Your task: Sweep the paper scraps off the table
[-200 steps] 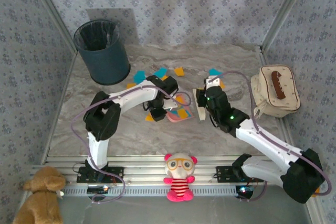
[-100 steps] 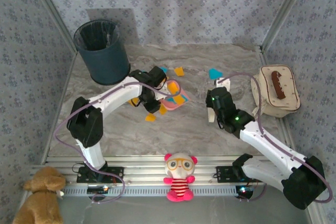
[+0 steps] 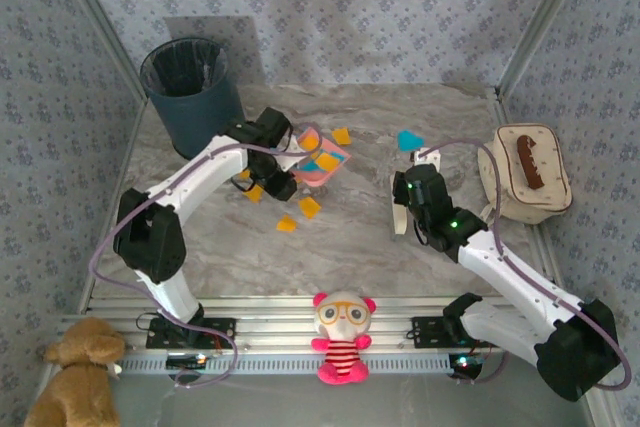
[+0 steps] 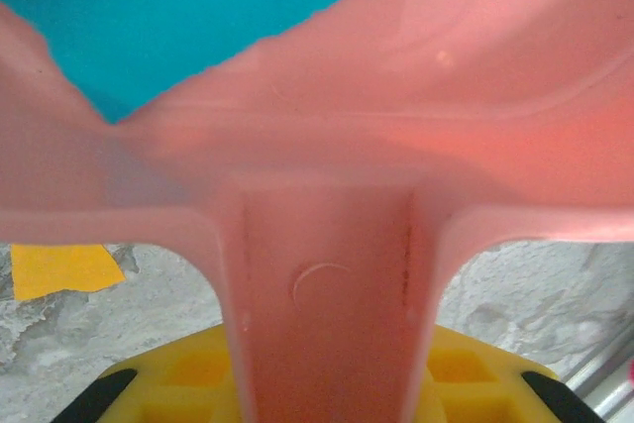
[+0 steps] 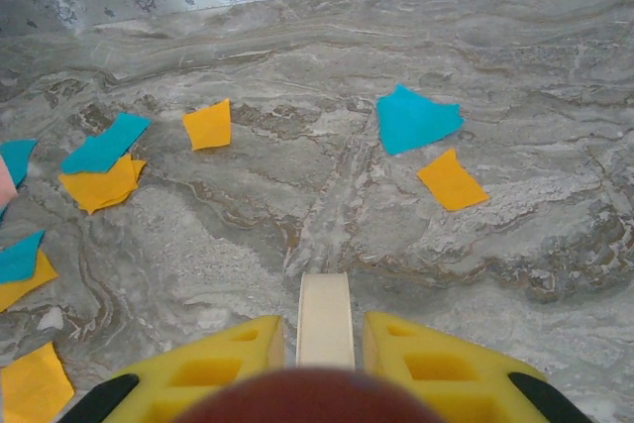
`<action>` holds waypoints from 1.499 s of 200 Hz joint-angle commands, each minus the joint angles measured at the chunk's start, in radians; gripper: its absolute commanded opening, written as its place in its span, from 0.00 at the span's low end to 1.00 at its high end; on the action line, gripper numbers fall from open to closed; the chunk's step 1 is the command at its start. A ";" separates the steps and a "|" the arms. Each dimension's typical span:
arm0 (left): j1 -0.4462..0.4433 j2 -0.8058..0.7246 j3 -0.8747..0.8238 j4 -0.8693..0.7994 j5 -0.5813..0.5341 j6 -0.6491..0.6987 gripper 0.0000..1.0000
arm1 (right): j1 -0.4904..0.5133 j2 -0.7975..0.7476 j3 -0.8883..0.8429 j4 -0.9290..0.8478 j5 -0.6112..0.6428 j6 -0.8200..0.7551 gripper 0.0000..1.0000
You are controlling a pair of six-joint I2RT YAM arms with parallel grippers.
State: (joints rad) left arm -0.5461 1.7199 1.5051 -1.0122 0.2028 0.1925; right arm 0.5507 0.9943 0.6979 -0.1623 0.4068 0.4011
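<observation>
The paper scraps are orange and cyan. Several lie in the pink dustpan [image 3: 318, 159], which my left gripper [image 3: 284, 178] holds tilted above the table [image 3: 230, 247], just right of the bin. In the left wrist view the dustpan's handle [image 4: 327, 294] runs between the yellow fingers [image 4: 168, 378], with a cyan scrap [image 4: 178, 17] in the pan. Loose scraps lie on the table: orange [image 3: 343, 135], cyan [image 3: 408, 139], orange [image 3: 310, 207]. My right gripper [image 3: 403, 197] is shut on a cream brush [image 5: 325, 316], right of centre; cyan [image 5: 416, 118] and orange [image 5: 451, 180] scraps lie ahead of it.
A dark bin [image 3: 195, 97] with a liner stands at the back left. A cream bag [image 3: 523, 175] sits at the right edge. A pink-eared plush toy [image 3: 342, 337] and a brown teddy [image 3: 75, 372] sit by the front rail.
The left arm has carried the dustpan with its scraps back and left toward the bin. The right gripper with the brush has drawn back to the right, away from the pan.
</observation>
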 commanded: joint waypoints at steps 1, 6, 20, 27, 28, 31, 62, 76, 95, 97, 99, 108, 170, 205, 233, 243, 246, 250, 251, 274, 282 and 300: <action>0.035 -0.063 0.057 0.018 0.112 -0.039 0.00 | -0.010 -0.022 0.000 -0.001 -0.023 0.019 0.00; 0.043 -0.069 0.062 0.020 0.116 -0.045 0.00 | -0.012 -0.021 0.000 -0.001 -0.025 0.020 0.00; 0.071 -0.084 0.073 0.032 0.130 -0.064 0.00 | -0.016 -0.021 -0.001 0.000 -0.028 0.020 0.00; 0.087 -0.091 0.080 0.037 0.139 -0.072 0.00 | -0.017 -0.021 -0.001 0.000 -0.029 0.022 0.00; 0.089 -0.092 0.081 0.037 0.141 -0.073 0.00 | -0.017 -0.020 -0.001 0.002 -0.029 0.021 0.00; 0.094 -0.094 0.083 0.038 0.145 -0.076 0.00 | -0.019 -0.020 -0.002 0.000 -0.031 0.023 0.00; 0.158 -0.109 0.128 0.028 0.188 -0.110 0.00 | -0.026 -0.015 -0.005 0.002 -0.038 0.031 0.00; 0.177 -0.111 0.156 0.014 0.204 -0.114 0.00 | -0.028 -0.014 -0.006 0.006 -0.042 0.035 0.00; 0.204 -0.111 0.191 0.005 0.227 -0.129 0.00 | -0.031 -0.011 -0.006 0.009 -0.045 0.039 0.00; 0.207 -0.110 0.195 0.004 0.231 -0.131 0.00 | -0.032 -0.011 -0.006 0.008 -0.045 0.040 0.00; 0.211 -0.110 0.198 0.003 0.236 -0.135 0.00 | -0.031 -0.010 -0.006 0.008 -0.046 0.040 0.00; 0.231 -0.106 0.216 0.002 0.260 -0.148 0.00 | -0.032 -0.008 -0.005 0.009 -0.045 0.042 0.00; 0.339 -0.083 0.325 -0.006 0.287 -0.277 0.00 | -0.038 -0.005 -0.006 0.003 -0.057 0.047 0.00; 0.390 -0.074 0.352 0.006 0.288 -0.340 0.00 | -0.040 -0.001 -0.009 0.003 -0.056 0.051 0.00; 0.453 -0.060 0.364 0.020 0.325 -0.412 0.00 | -0.041 0.004 -0.008 0.005 -0.057 0.055 0.00; 0.474 -0.057 0.363 0.030 0.337 -0.446 0.00 | -0.042 0.004 -0.008 0.003 -0.059 0.056 0.00; 0.479 -0.056 0.364 0.031 0.340 -0.457 0.00 | -0.043 0.006 -0.008 0.003 -0.059 0.056 0.00; 0.486 -0.055 0.365 0.034 0.345 -0.469 0.00 | -0.044 0.007 -0.008 0.003 -0.060 0.056 0.00; 0.488 -0.054 0.365 0.036 0.347 -0.472 0.00 | -0.043 0.006 -0.008 0.003 -0.061 0.056 0.00; 0.520 -0.052 0.365 0.051 0.354 -0.536 0.00 | -0.044 0.005 -0.011 -0.001 -0.061 0.057 0.00; 0.529 -0.052 0.364 0.057 0.356 -0.561 0.00 | -0.044 0.007 -0.012 -0.001 -0.060 0.059 0.00; 0.546 -0.049 0.365 0.068 0.358 -0.608 0.00 | -0.045 0.007 -0.015 0.005 -0.062 0.059 0.00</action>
State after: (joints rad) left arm -0.0174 1.6588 1.8381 -0.9836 0.5201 -0.3180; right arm 0.5121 1.0012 0.6846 -0.1627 0.3504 0.4381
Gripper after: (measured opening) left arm 0.263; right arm 0.254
